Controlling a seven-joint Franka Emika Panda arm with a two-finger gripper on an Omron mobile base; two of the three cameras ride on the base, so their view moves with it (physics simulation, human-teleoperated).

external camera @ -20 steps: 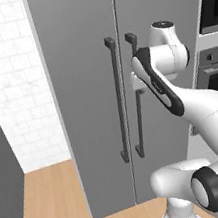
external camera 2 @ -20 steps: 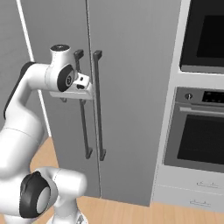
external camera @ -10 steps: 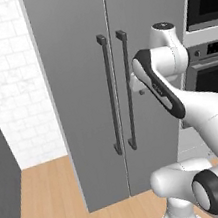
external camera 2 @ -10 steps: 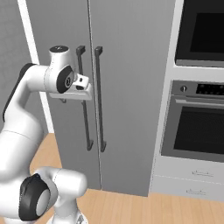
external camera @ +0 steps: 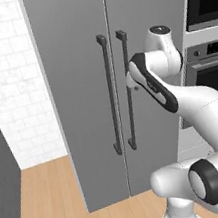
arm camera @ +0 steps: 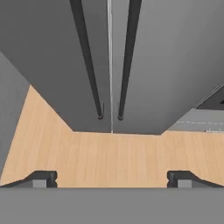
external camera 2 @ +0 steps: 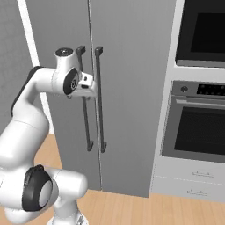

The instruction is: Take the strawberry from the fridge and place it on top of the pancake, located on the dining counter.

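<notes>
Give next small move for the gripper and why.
Probably advance the gripper toward one bar handle: both fridge doors are shut, the fingers are spread wide and hold nothing, and the wrist hangs short of the handles.

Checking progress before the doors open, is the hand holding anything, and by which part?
Nothing is held: the hand is open, short of the closed grey two-door fridge.

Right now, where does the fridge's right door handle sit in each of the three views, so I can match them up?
Left base view: the right handle stands at centre, just left of the arm's elbow.
Right base view: it stands left of centre, right of the white wrist.
Hand view: it runs down from the top edge, right of the door seam, above the open claw.
Shared landmark: the seam between the fridge doors.
</notes>
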